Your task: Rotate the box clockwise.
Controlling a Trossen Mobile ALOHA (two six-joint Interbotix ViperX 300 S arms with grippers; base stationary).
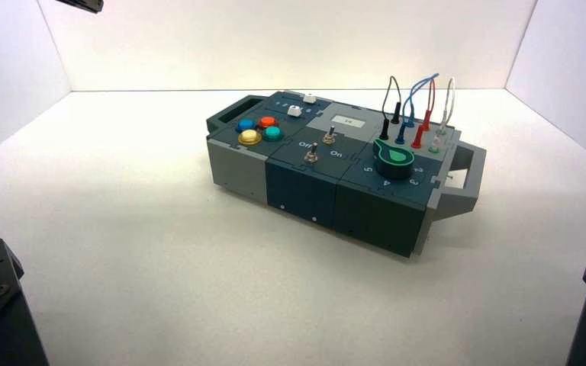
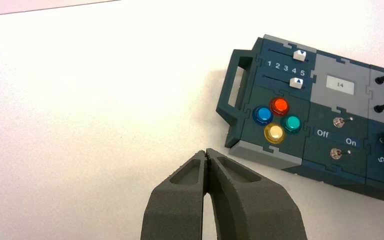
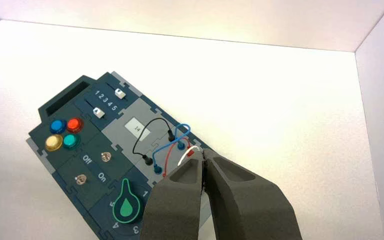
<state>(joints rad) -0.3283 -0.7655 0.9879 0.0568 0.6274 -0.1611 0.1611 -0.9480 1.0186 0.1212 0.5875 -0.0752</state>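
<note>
The box [image 1: 313, 191] lies mid-table, turned so its long side runs from far left to near right. It carries coloured push buttons [image 1: 259, 130], two toggle switches [image 1: 320, 149], a green dial [image 1: 394, 158] and plugged wires [image 1: 416, 107], with a handle [image 1: 465, 171] at the near-right end. My left gripper [image 2: 206, 152] is shut on nothing and hangs over bare table, short of the box [image 2: 330, 110] at its button end. My right gripper [image 3: 202, 152] is also shut and empty, hovering well short of the wire end of the box [image 3: 87, 145]. Both arms sit low at the front corners.
The white tabletop [image 1: 122, 229] is closed in by white walls at the back and both sides. A dark object [image 1: 80, 5] pokes in at the upper left corner. The box's small display [image 2: 340, 85] reads 14.
</note>
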